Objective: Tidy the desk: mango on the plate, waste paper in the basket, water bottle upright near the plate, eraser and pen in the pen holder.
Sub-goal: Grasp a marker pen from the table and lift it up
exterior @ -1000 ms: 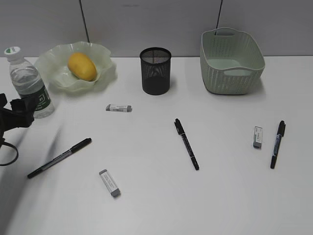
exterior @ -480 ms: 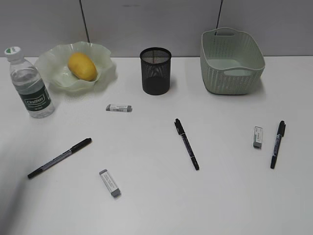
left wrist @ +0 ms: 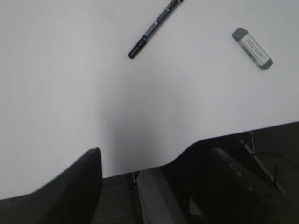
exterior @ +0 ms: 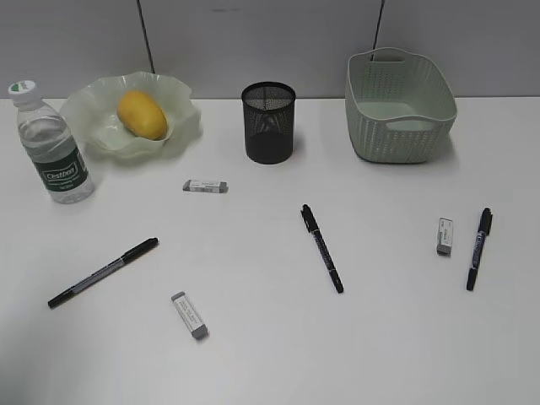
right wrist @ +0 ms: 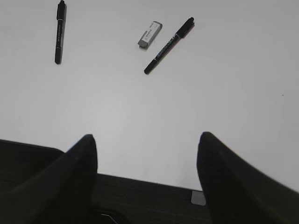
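1. Exterior view: my left arm has gone out of sight since a second ago; the water bottle (exterior: 52, 143) is standing upright beside the plate (exterior: 181, 126) holding the mango (exterior: 141, 114).
2. Left wrist view: both fingers are showing, and my left jaws are wide open; a pen (left wrist: 154, 28) and an eraser (left wrist: 252, 42) are lying on the counter (left wrist: 70, 84).
3. Right wrist view: my right jaws (right wrist: 147, 161) are gaping wide, empty.

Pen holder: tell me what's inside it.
Through the mesh of the pen holder nothing shows; it looks empty. Its floor and far wall are partly hidden by the mesh, so something small lying flat cannot be ruled out.
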### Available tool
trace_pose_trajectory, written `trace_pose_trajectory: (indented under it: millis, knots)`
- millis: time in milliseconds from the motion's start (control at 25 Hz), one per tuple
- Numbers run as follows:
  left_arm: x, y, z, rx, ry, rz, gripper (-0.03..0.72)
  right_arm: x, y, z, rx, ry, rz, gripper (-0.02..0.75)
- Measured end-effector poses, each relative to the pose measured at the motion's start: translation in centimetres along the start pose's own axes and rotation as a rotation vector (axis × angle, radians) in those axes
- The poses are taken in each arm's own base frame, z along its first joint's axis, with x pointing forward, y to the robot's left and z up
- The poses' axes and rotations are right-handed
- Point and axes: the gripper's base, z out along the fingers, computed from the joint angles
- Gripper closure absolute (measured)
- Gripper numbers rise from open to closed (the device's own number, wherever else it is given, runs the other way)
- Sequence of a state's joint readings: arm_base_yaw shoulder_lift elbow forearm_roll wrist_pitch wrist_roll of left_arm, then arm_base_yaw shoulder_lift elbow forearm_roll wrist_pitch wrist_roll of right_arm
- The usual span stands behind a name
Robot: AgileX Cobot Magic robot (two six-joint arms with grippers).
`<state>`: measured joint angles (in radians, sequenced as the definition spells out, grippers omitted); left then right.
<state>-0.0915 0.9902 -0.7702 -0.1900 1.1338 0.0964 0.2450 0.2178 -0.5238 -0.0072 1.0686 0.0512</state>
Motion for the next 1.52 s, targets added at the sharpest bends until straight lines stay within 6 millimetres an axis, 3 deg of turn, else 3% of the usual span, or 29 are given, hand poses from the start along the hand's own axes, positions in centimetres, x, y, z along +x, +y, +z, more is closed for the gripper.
trace_pose_trajectory:
  millis: [160,520,760,1040,1520]
  knots:
    - [1.9,-0.8,-2.2,0.048,-0.114,0.003,0.155,0.0,0.0,0.0,0.000,0.000,0.000,0.209]
    - [10.6,-1.6,-6.3,0.036,-0.522,0.086,0.157,0.0,0.0,0.0,0.000,-0.001,0.000,0.209]
    - [14.7,-1.5,-6.7,-0.002,-0.716,0.126,0.158,0.0,0.0,0.0,0.000,-0.004,0.000,0.209]
    - [15.1,-1.1,-5.0,-0.004,-0.754,0.121,0.158,-0.1,0.0,0.0,-0.001,-0.012,0.000,0.209]
    - [14.8,-1.1,-4.9,-0.005,-0.744,0.118,0.188,-0.8,0.0,0.3,0.003,-0.037,-0.002,0.209]
